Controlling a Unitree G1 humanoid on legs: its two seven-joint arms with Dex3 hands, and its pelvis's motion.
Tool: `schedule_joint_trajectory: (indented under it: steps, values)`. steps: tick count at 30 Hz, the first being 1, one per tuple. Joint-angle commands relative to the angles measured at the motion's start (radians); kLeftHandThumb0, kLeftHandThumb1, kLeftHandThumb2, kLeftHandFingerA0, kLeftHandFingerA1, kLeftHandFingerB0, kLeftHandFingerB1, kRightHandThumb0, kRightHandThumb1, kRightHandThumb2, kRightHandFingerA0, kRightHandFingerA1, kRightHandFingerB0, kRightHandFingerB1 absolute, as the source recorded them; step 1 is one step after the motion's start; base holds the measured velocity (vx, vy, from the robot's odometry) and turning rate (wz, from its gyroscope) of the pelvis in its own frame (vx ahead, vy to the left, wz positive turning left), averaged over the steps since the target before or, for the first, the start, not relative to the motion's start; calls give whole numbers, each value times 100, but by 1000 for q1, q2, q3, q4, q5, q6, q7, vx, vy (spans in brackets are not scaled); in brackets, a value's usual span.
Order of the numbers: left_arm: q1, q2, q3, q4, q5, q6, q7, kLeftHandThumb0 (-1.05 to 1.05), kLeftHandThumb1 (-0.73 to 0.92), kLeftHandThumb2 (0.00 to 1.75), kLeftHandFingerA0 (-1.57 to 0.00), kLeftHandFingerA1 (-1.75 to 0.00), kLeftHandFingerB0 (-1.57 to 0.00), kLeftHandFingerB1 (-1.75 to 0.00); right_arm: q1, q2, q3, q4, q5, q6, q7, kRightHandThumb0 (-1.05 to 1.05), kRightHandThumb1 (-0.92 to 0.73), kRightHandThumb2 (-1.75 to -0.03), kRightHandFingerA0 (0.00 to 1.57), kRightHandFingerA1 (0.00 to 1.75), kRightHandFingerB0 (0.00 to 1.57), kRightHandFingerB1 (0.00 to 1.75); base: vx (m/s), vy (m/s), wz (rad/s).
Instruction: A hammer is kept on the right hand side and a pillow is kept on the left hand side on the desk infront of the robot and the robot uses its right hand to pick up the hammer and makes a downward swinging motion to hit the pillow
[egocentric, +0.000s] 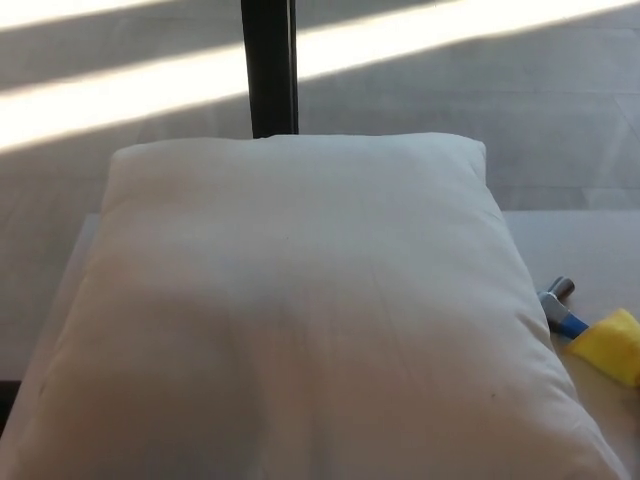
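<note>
A large white pillow (300, 320) fills most of the head view and lies flat on the pale desk (590, 250). To its right, at the picture's right edge, lies the hammer (585, 325): a small metal head, a blue neck and a yellow cloth over the handle, partly cut off by the frame and partly tucked behind the pillow's edge. Neither of my hands shows anywhere in the view.
A black upright post (270, 65) stands behind the pillow's far edge. Beyond the desk lies a grey floor crossed by bright bands of sunlight (150, 90). A strip of bare desk shows to the right of the pillow.
</note>
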Motion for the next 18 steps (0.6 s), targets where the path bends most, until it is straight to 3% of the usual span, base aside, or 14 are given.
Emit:
schedule_joint_trajectory:
  steps: [1, 2, 3, 4, 13, 14, 15, 16, 17, 18]
  values:
    - [9, -3, -8, 3, -2, -30, 15, -62, 78, 63, -54, -62, -58, -49, 11, 6, 42, 37, -91, -30, -28, -72, -54, -87, 5, 38, 20, 44, 0, 0, 0]
    - [9, -4, -8, 3, -3, -30, 15, -62, 78, 63, -54, -62, -58, -49, 9, 6, 43, 39, -92, -31, -29, -72, -54, -87, 5, 38, 20, 44, 0, 0, 0]
    - [4, -6, 10, 4, -25, -16, 6, -60, 77, 63, -55, -63, -57, -50, 6, 13, 66, 53, -118, -32, -40, -68, -69, -60, 4, 42, 26, 30, 0, 0, 0]
    - [5, -7, 7, 3, -21, -16, 9, -60, 78, 63, -55, -62, -56, -49, 7, 17, 76, 62, -131, -40, -57, -74, -54, -88, 3, 46, 20, 44, 0, 0, 0]
    - [4, -4, -2, 10, -9, -29, 9, -59, 79, 63, -56, -58, -55, -47, -24, 64, 207, 191, -260, 7, -191, -50, -39, -76, 0, 36, 16, 44, 0, 0, 0]
    - [7, -8, 4, 4, -16, -31, 8, -59, 79, 63, -56, -62, -57, -50, -26, 73, 235, 216, -295, 24, -230, -44, -54, -58, 2, 39, 26, 32, 0, 0, 0]
    - [1, -9, 3, 11, -14, -25, 22, -60, 77, 63, -56, -61, -61, -50, -29, 84, 238, 235, -294, 32, -243, -39, -57, -58, 7, 51, 27, 30, 0, 0, 0]
    - [0, -9, 3, 13, -13, -22, 26, -60, 78, 63, -56, -61, -60, -50, -30, 92, 234, 249, -282, 28, -251, -35, -62, -59, 18, 56, 28, 30, 0, 0, 0]
    - [1, -9, 3, 12, -14, -23, 23, -60, 78, 63, -56, -61, -60, -50, -29, 95, 227, 253, -272, 20, -253, -35, -62, -59, 18, 56, 28, 30, 0, 0, 0]
    - [5, -4, -20, 11, 9, -34, 18, -60, 81, 64, -54, -62, -58, -49, -36, 103, 225, 280, -269, 1, -280, -32, -66, -61, 44, 88, 31, 31, 0, 0, 0]
